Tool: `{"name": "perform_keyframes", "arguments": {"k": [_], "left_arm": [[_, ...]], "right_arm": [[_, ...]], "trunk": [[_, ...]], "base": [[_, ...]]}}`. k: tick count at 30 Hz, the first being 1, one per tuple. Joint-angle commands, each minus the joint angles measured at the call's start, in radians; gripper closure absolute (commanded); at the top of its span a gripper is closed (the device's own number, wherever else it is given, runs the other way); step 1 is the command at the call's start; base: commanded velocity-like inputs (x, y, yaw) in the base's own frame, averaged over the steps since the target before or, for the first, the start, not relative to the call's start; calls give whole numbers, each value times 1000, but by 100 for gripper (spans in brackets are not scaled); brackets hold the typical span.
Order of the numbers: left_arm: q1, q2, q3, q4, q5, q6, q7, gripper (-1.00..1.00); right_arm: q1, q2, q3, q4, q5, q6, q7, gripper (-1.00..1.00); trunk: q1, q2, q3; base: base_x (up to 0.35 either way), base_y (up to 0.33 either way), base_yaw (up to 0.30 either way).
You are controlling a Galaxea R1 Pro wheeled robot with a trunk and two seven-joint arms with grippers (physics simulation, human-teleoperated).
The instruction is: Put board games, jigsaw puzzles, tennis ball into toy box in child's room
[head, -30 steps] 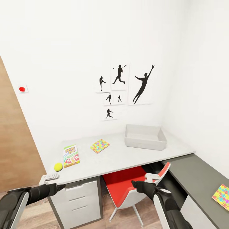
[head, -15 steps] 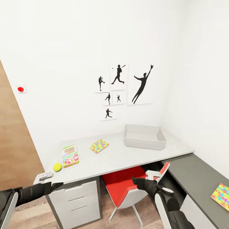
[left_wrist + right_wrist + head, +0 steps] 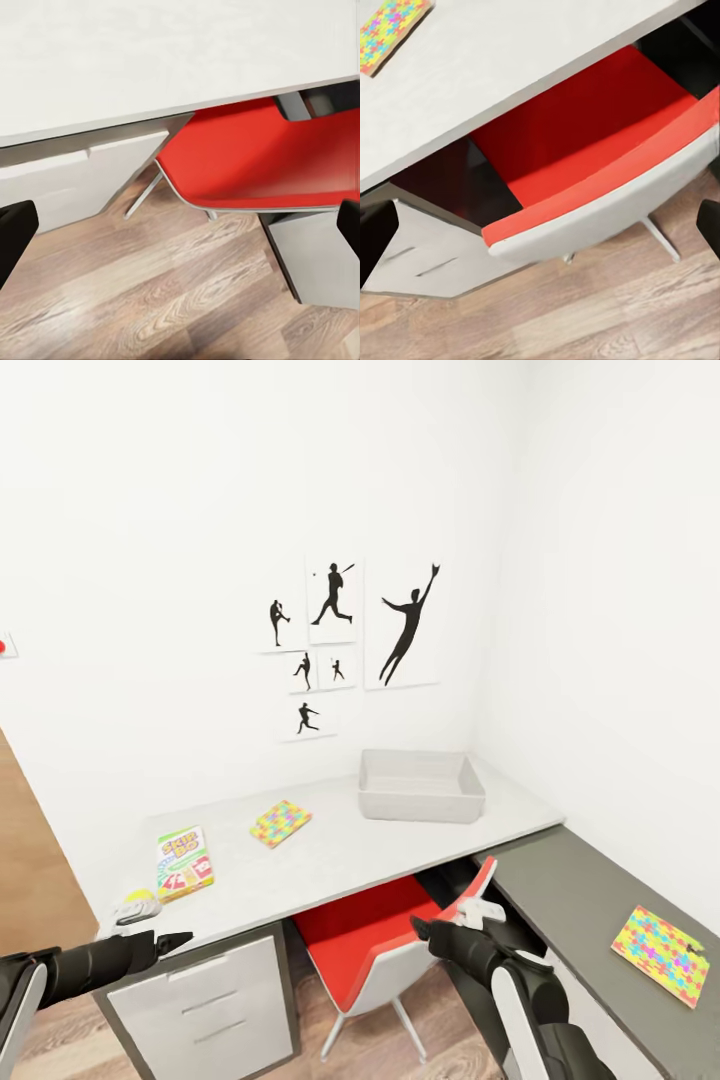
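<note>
Head view: the table (image 3: pixel 330 850) runs along the back wall into the corner, its front edge cutting across just ahead of both arms. The left claw (image 3: pixel 150 925) sits right at that front edge, at the table's left end, its white fingers (image 3: pixel 135 909) partly covering the tennis ball (image 3: pixel 143 898); from the left wrist view the two dark tips stand at opposite sides of the picture, so that claw is spread apart with nothing between. The right claw (image 3: pixel 470 915) hangs below the table edge, over the red chair (image 3: pixel 370 930) tucked under it; its tips likewise sit wide apart in the right wrist view, holding nothing.

On the top: the green "SKIP BO" board game (image 3: pixel 183 863) lies flat near the left end, just beyond the ball. One jigsaw puzzle (image 3: pixel 280 823) lies mid-table, well apart from the toy box (image 3: pixel 420 788), which sits near the back wall towards the corner, its inside looking bare from here. There is open tabletop between puzzle and box.

To the right, a lower dark grey side unit (image 3: pixel 580 900) meets the table at the corner; a second jigsaw puzzle (image 3: pixel 662 954) lies on it. White drawers (image 3: pixel 200 1000) stand under the left end, with a wood-plank floor (image 3: pixel 400 1050) below. Baseball silhouette prints (image 3: pixel 350 630) hang on the white wall.
</note>
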Motion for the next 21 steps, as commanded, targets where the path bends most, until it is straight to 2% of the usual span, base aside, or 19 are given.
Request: {"name": "perform_keyframes", "arguments": {"k": [1, 11, 16, 21], "left_arm": [[0, 0, 1, 0, 5, 8, 0, -100], [0, 2, 2, 0, 5, 8, -1, -100], [0, 2, 1, 0, 5, 7, 1, -100], [0, 2, 1, 0, 5, 6, 1, -100]], "right_arm": [[0, 0, -1, -1, -4, 5, 2, -100], [-1, -2, -1, -1, -20, 6, 2, -100], [-1, -2, -1, -1, -21, 6, 2, -100], [-1, -2, 1, -2, -21, 1, 2, -100]], "trunk": [[0, -1, -1], [0, -1, -4], [0, -1, -5], [0, -1, -5]], "base": [[0, 18, -199], [13, 124, -194], [187, 74, -198], [274, 23, -87]]}}
